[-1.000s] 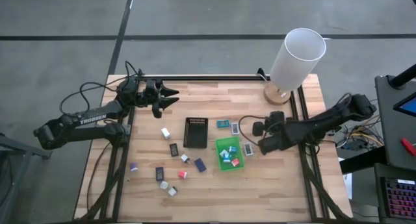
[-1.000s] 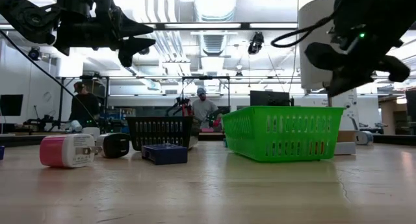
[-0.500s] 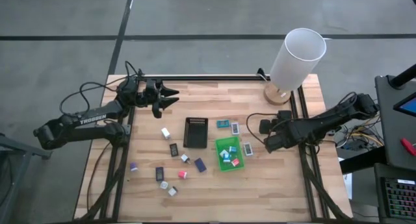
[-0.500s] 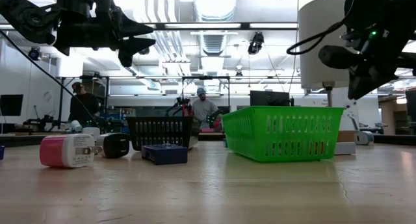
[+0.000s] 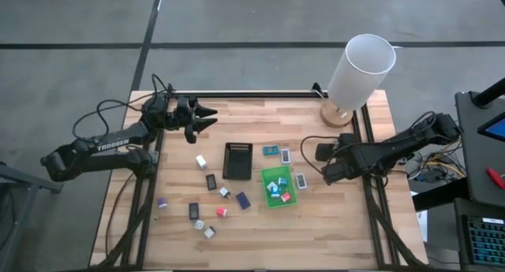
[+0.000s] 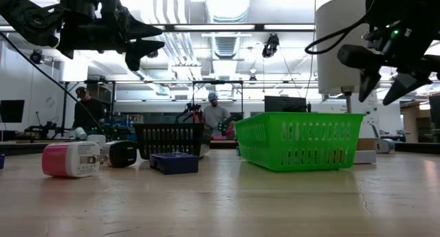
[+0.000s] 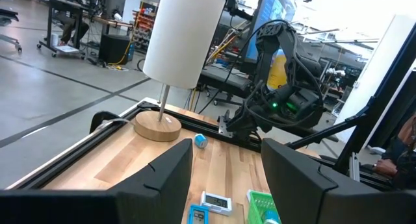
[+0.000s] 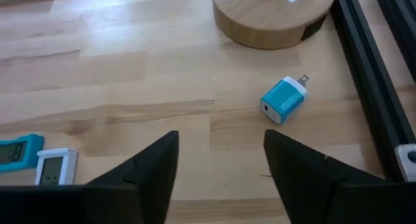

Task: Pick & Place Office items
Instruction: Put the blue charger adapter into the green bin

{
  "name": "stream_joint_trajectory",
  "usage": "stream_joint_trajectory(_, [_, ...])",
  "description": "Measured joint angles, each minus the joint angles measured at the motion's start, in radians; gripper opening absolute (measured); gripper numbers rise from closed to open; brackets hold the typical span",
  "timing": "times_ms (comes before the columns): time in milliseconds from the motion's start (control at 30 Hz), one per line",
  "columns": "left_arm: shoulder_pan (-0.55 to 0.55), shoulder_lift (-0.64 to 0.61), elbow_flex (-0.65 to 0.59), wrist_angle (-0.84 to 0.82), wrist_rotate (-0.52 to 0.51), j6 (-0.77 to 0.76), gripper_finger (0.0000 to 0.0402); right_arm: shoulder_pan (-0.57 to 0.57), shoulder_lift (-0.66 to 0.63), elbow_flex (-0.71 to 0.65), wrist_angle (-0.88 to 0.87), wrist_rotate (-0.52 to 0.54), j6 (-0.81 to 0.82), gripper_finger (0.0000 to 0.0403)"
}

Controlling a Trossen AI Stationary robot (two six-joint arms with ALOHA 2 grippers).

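Note:
Small office items lie scattered on the wooden table: a white block (image 5: 201,160), a black packet (image 5: 211,181), a dark blue piece (image 5: 243,199), a red piece (image 5: 222,212) and others. Several more sit in the green tray (image 5: 266,195), beside the black tray (image 5: 237,160). A teal plug-like block (image 8: 283,99) lies flat near the lamp's base (image 8: 273,13). My right gripper (image 5: 322,168) hangs open, slanting down toward that block, right of the green tray. My left gripper (image 5: 211,119) is open, level, above the table's far left.
A lamp with a tall white shade (image 5: 360,67) stands on a round wooden base (image 5: 338,114) at the far right. Black rails (image 8: 370,68) run along the table's edges. A teal packet (image 5: 270,150) and white packets (image 5: 301,181) lie flat around the green tray. People sit in the room behind.
My right gripper has opened from shut. It has tipped farther downward, rolled at the wrist and drawn back a little from the green tray toward the table's right edge.

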Motion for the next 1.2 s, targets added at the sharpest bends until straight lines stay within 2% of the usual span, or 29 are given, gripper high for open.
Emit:
stream_joint_trajectory(133, [0.000,0.000,0.000,0.000,0.000,0.000,0.0190,0.000,0.000,0.000,-0.012,-0.031,0.055,0.0250])
stream_joint_trajectory(300, [0.000,0.000,0.000,0.000,0.000,0.000,0.0190,-0.014,-0.009,0.000,-0.071,-0.137,0.239,0.0248])
stream_joint_trajectory(567, [0.000,0.000,0.000,0.000,0.000,0.000,0.0190,-0.115,-0.064,0.006,-0.062,-0.141,0.261,0.0236])
stream_joint_trajectory(767, [0.000,0.000,0.000,0.000,0.000,0.000,0.0190,-0.207,-0.037,0.004,-0.021,-0.160,0.248,0.0235])
stream_joint_trajectory(967, [0.000,0.000,0.000,0.000,0.000,0.000,0.0190,-0.243,-0.004,0.004,-0.012,-0.162,0.233,0.0237])
stream_joint_trajectory(1200, [-0.001,0.000,0.000,0.000,0.000,0.000,0.0190,-0.272,0.003,-0.009,0.004,-0.141,0.312,0.0232])
